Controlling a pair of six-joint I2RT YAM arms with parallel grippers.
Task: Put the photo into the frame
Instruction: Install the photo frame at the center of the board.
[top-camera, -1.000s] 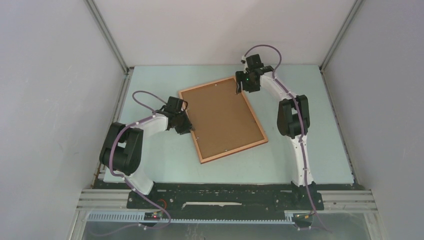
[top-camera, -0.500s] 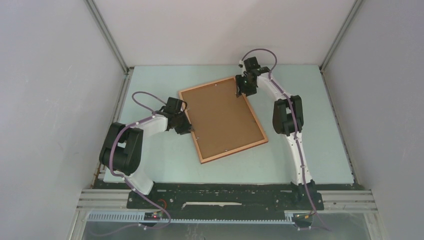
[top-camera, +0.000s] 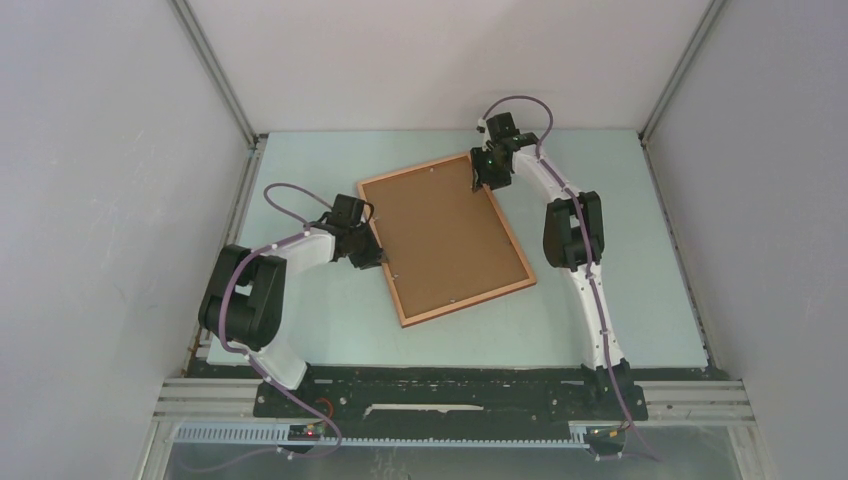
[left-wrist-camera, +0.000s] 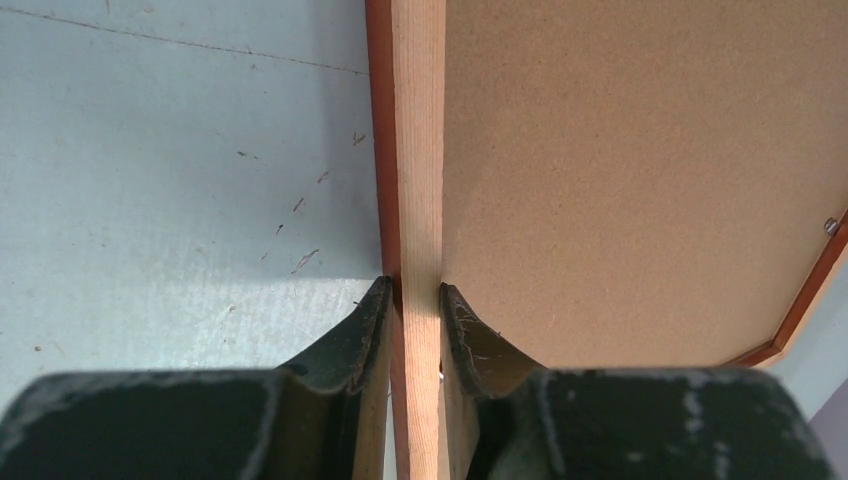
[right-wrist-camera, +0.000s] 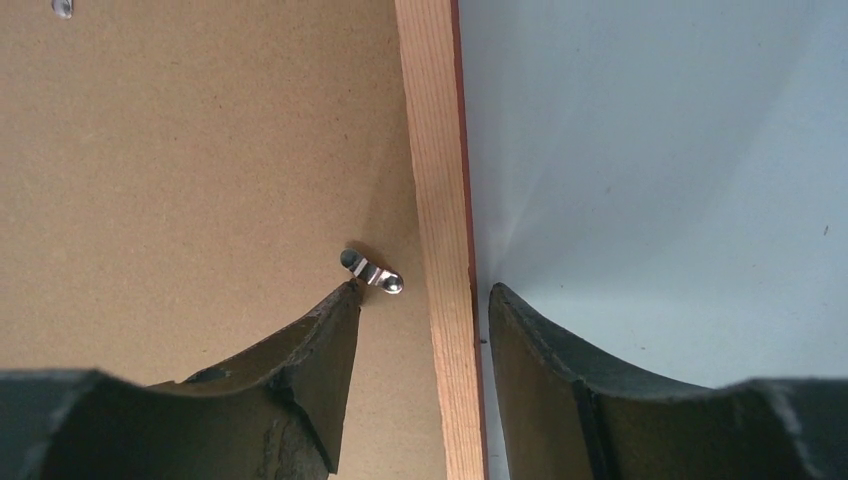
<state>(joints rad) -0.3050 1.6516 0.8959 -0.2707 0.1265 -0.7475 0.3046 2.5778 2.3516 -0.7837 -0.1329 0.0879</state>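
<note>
The frame (top-camera: 404, 312) lies face down in the middle of the table, its brown backing board (top-camera: 445, 235) upward inside the thin reddish-brown rim. The photo is hidden. My left gripper (top-camera: 380, 258) is shut on the frame's left rim; in the left wrist view (left-wrist-camera: 412, 300) both fingers press the pale wooden rim (left-wrist-camera: 416, 150). My right gripper (top-camera: 481, 182) is open at the frame's far right corner, its jaws astride the rim (right-wrist-camera: 440, 200). Its left fingertip (right-wrist-camera: 340, 305) touches a small metal turn clip (right-wrist-camera: 371, 271) on the backing board.
Grey enclosure walls (top-camera: 120, 150) close in the table on the left, back and right. The pale green table surface (top-camera: 620, 280) shows around the frame. Another metal clip (left-wrist-camera: 829, 226) sits at the frame's near edge.
My right gripper has come down at the frame's far corner, onto the rim by the clip. The left gripper and the frame have not moved.
</note>
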